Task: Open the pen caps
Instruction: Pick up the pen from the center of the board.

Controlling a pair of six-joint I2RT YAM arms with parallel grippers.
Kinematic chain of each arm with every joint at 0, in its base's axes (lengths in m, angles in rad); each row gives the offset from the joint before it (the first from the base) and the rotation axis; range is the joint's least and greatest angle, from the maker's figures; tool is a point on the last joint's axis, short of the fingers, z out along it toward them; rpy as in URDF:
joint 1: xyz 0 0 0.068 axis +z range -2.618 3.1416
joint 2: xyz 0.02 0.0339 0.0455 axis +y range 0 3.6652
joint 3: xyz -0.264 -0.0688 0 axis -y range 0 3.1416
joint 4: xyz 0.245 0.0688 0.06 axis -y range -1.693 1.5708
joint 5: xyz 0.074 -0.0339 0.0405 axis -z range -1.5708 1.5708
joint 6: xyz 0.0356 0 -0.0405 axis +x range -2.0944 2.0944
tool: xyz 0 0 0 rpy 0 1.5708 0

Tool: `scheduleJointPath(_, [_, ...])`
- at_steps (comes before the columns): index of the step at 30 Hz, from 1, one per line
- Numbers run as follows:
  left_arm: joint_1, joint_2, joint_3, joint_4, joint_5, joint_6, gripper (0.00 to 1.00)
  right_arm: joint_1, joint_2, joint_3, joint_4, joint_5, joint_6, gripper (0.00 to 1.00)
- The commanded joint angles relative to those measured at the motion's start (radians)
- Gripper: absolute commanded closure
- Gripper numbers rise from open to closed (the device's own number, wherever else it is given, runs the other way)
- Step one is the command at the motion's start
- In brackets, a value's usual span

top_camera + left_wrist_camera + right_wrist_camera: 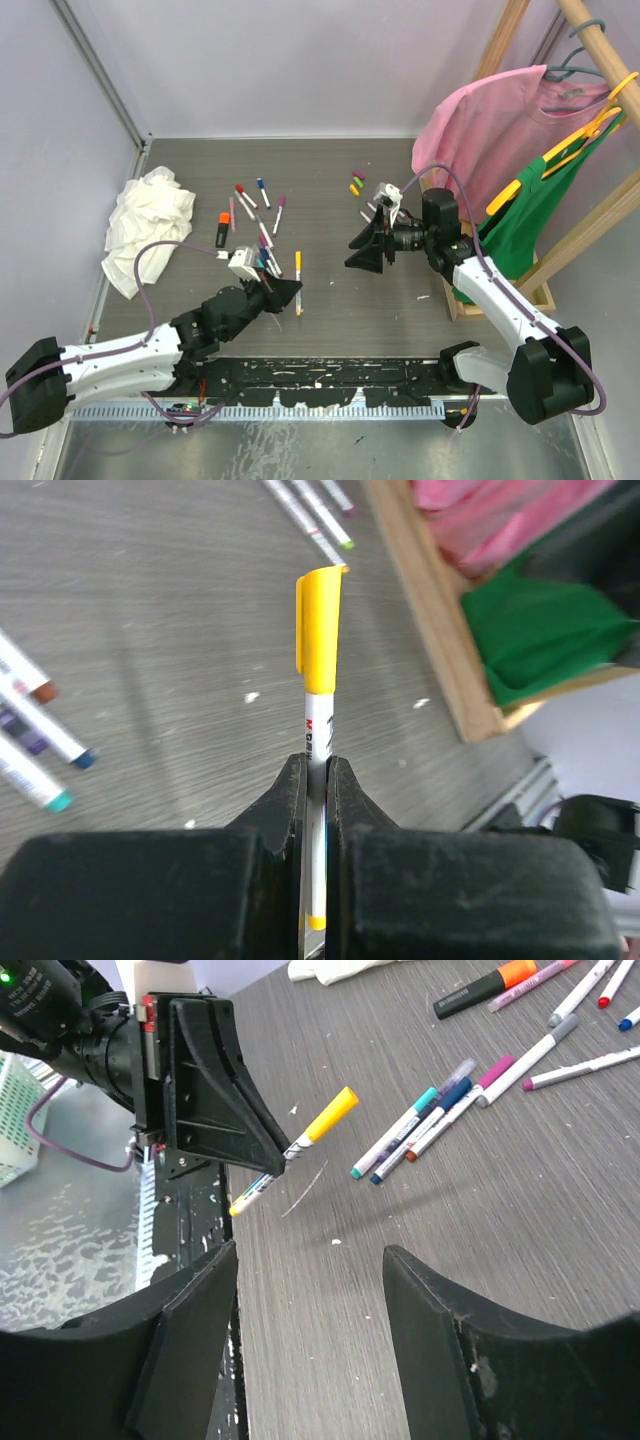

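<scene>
The left gripper (pixel 315 775) clamps a white pen barrel (pixel 318 725) low down, leaving its yellow cap (pixel 320 630) proud of the jaws, probably so it can be pulled off. Facing that cap, well apart, the right gripper (pixel 308 1260) stands spread and empty. Bare table (pixel 400 1220) lies between them; other loose pens (pixel 430 1125) lie beside the cap, off the approach line.

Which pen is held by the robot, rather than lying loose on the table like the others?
The pen with the yellow cap: the left fingers are shut on its white barrel. All the other pens lie loose on the table.
</scene>
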Motion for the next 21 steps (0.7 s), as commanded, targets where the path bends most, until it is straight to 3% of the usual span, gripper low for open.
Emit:
scheduleJointPath(1, [-0.052,0.012,0.001,0.34,0.004,0.11,1.0,-0.004,-0.007,-0.012,0.145,-0.079,0.084,0.34])
scheduleJointPath(6, [-0.118,0.048,0.0,0.468,-0.041,0.225,1.0,-0.003,-0.004,-0.022,0.167,-0.109,0.094,0.33])
scheduleJointPath(15, [-0.126,0.127,0.014,0.687,-0.033,0.35,1.0,-0.004,0.001,-0.024,0.176,-0.124,0.106,0.33])
scheduleJointPath(21, [-0.127,0.185,0.031,0.793,-0.001,0.355,1.0,0.007,0.016,-0.083,0.345,-0.156,0.229,0.33])
